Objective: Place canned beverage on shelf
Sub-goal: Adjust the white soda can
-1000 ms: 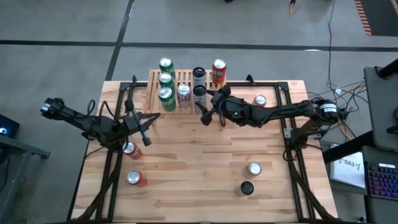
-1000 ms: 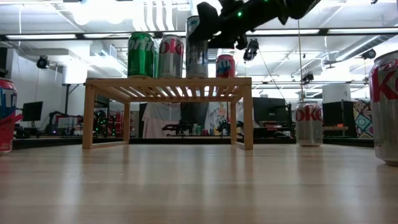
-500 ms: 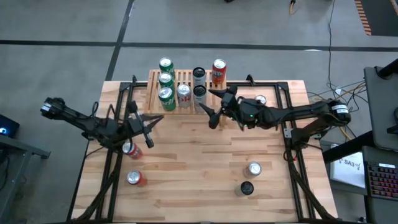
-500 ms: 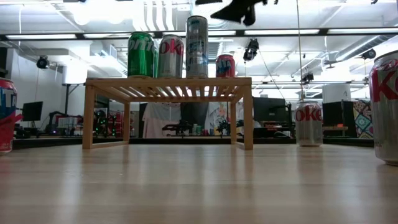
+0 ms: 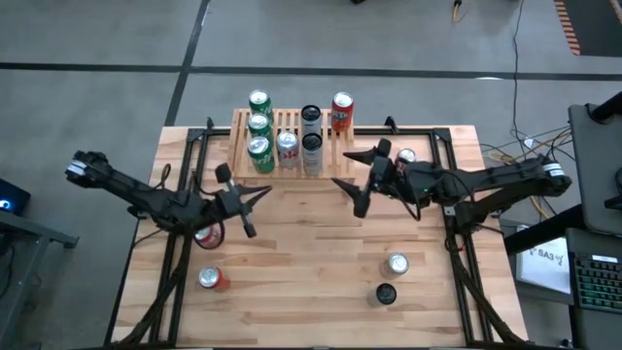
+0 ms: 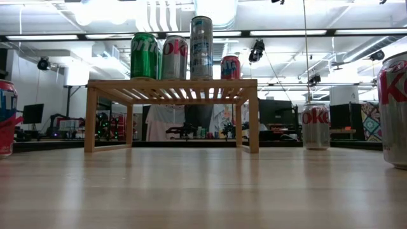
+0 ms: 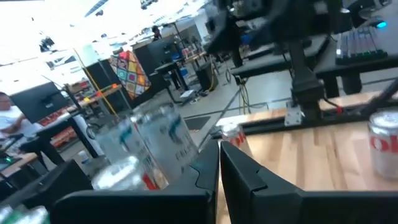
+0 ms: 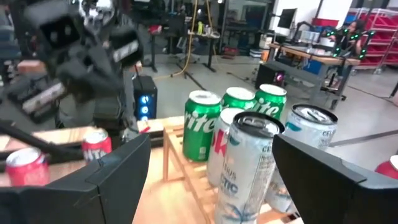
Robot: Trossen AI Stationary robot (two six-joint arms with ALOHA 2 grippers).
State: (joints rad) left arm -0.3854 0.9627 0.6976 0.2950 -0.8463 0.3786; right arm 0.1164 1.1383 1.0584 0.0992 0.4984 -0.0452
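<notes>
Left gripper [image 5: 249, 209] pinched shut, empty, over bare planks. Behind it the shelf [image 5: 239, 146], a low slatted light-wood rack at the table's far edge, carries seven cans. Right gripper [image 5: 353, 181] spread wide, empty, just off the shelf's front right corner.

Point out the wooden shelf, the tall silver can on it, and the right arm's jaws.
shelf [image 6: 172, 83]: low view, front edge of the slatted top.
tall silver can [image 6: 201, 48]: low view, middle of its side.
right gripper [image 5: 353, 181]: high view, midway between its open fingertips.
</notes>
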